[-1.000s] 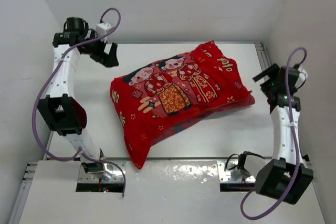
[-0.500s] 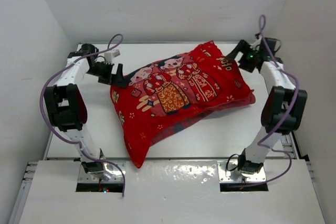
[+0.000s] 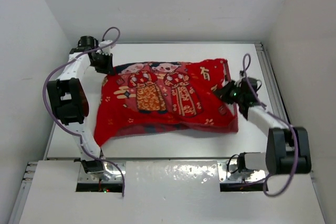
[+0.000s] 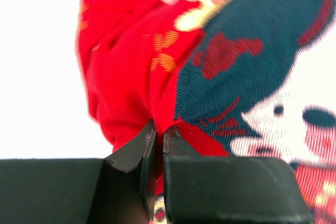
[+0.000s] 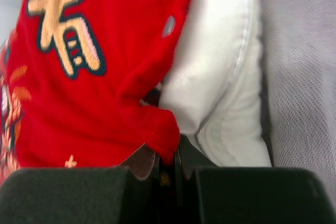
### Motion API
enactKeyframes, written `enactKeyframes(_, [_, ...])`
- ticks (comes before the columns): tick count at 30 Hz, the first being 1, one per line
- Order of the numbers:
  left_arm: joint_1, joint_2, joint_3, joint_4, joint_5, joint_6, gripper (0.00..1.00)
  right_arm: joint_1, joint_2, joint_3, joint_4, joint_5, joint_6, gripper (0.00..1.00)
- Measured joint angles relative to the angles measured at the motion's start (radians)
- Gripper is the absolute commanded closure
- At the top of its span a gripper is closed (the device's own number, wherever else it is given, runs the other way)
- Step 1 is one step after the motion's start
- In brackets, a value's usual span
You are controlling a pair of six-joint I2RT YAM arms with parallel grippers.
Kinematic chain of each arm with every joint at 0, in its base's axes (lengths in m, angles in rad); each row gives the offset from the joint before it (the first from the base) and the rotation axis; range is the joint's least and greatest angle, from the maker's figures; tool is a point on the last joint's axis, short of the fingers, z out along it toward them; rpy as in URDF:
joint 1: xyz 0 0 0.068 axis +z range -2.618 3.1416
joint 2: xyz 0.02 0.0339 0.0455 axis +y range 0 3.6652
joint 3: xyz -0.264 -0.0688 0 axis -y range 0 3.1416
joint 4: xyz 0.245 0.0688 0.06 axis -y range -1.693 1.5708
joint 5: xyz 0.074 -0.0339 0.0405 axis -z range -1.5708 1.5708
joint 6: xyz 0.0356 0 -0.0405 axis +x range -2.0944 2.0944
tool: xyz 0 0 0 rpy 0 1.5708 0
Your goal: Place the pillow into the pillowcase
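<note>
Status | left gripper [image 4: 159,132] clamped on bright red printed fabric pillowcase [image 3: 163,98] corner | right gripper [image 5: 167,158] pinching its hem, plump white pillow [image 5: 220,72] just ahead

Pillowcase [image 3: 163,98]: large gold character 有 [image 5: 65,24] with dark outline, woven on red fabric near end where white pillow shows; clear in right wrist view. Same character small and tilted in top view, right part of case. Gold marks [image 3: 122,93] on left part: too small to read.
</note>
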Motion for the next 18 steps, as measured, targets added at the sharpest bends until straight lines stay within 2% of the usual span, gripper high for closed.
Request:
enactKeyframes(1, [0.004, 0.000, 0.009, 0.033, -0.040, 0.000, 1.00, 0.043, -0.060, -0.079, 0.034, 0.012, 0.041, 0.99])
enactKeyframes(2, [0.008, -0.001, 0.014, 0.067, -0.076, 0.003, 1.00, 0.076, -0.107, -0.139, 0.058, 0.016, 0.079, 0.66])
enactKeyframes(3, [0.011, -0.002, 0.015, 0.089, -0.101, 0.007, 1.00, 0.104, -0.145, -0.195, 0.087, 0.014, 0.123, 0.41])
enactKeyframes(4, [0.013, -0.005, 0.016, 0.113, -0.127, 0.017, 1.00, 0.117, -0.174, -0.234, 0.106, 0.012, 0.146, 0.23])
enactKeyframes(6, [0.015, -0.013, 0.016, 0.137, -0.169, 0.041, 1.00, 0.089, -0.217, -0.286, 0.098, 0.006, 0.170, 0.01])
enactKeyframes(8, [0.013, -0.026, 0.015, 0.142, -0.196, 0.060, 1.00, 0.022, -0.226, -0.268, 0.037, 0.006, 0.156, 0.01])
enactKeyframes(11, [0.008, -0.063, -0.009, 0.142, -0.219, 0.080, 1.00, -0.068, -0.221, -0.157, -0.087, 0.011, 0.079, 0.03])
enactKeyframes(12, [0.007, -0.079, -0.024, 0.146, -0.226, 0.082, 1.00, -0.087, -0.217, -0.110, -0.121, 0.008, 0.050, 0.12])
enactKeyframes(15, [0.016, -0.133, -0.074, 0.150, -0.243, 0.086, 1.00, -0.100, -0.198, 0.057, -0.192, -0.019, -0.048, 0.23])
enactKeyframes(18, [0.035, -0.171, -0.095, 0.148, -0.245, 0.085, 1.00, -0.077, -0.194, 0.129, -0.191, -0.058, -0.103, 0.19])
